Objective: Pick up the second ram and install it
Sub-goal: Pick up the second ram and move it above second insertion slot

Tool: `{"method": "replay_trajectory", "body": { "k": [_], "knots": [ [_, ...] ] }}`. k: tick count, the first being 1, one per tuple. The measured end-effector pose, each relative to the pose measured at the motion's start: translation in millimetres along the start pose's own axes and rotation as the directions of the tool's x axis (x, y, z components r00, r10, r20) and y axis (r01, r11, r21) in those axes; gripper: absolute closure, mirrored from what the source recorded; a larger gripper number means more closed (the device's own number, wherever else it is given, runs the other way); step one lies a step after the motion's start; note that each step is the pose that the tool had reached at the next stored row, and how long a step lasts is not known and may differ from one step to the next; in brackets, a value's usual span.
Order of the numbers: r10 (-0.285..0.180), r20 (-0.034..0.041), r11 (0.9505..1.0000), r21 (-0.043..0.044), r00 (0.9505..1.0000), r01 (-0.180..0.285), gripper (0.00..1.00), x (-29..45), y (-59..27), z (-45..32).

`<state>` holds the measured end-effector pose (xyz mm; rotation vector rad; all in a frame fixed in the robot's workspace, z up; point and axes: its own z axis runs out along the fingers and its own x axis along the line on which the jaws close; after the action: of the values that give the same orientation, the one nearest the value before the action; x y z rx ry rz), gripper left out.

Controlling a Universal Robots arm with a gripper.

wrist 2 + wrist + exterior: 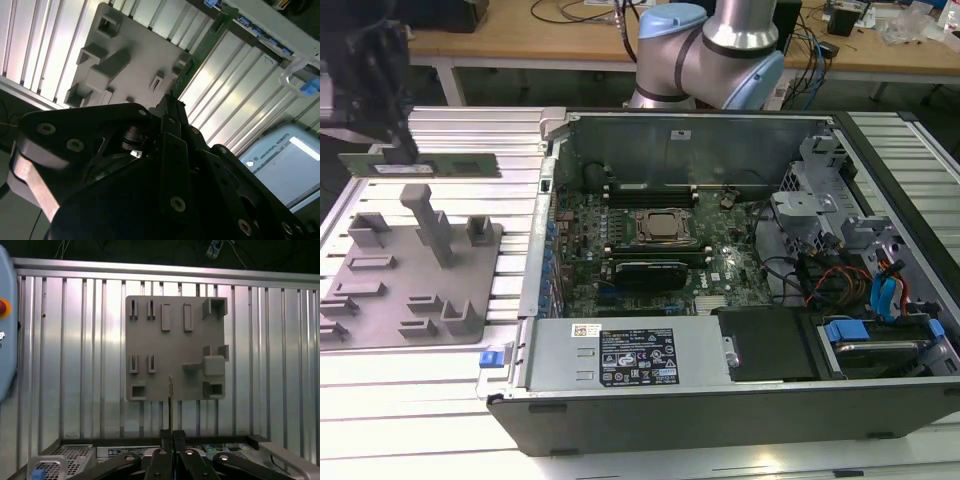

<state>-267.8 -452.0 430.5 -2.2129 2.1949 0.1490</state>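
One ram (450, 162) is hanging level, pinched between the end effector (405, 155) fingers, over the grey tray (380, 290) on the worktop (420, 400), at 9 o'clock from the open case (720, 410).

second ram (420, 163) above holder tray (405, 278); case (720, 425) exterior view's right

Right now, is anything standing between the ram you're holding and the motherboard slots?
Only the case's side wall, which stands between the gripper holding the second ram and the motherboard. The case is open on top; nothing visible covers the slots by the processor socket.
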Motion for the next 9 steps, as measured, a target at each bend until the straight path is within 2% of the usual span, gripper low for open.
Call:
{"method": "replay_trajectory", "body": {
  "k": [1, 4, 5, 8, 9],
  "knots": [
    [0.0, -0.0001, 1.0, -0.0015, 1.0, 0.0, 0.91, 0.1, -13.8, -0.6],
    [0.0, -0.0001, 1.0, -0.0048, 1.0, 0.0, 0.91, 0.3, -41.7, -1.7],
    [0.0, 0.0, 1.0, -0.0059, 1.0, 0.0, 0.91, 0.4, -50.0, -1.9],
    [0.0, 0.0, 1.0, -0.0082, 1.0, 0.0, 0.91, 0.5, -66.3, -2.6],
    [0.001, 0.0, 1.0, -0.0095, 1.0, -0.001, 0.91, 0.5, -75.8, -3.0]
  ]
}}
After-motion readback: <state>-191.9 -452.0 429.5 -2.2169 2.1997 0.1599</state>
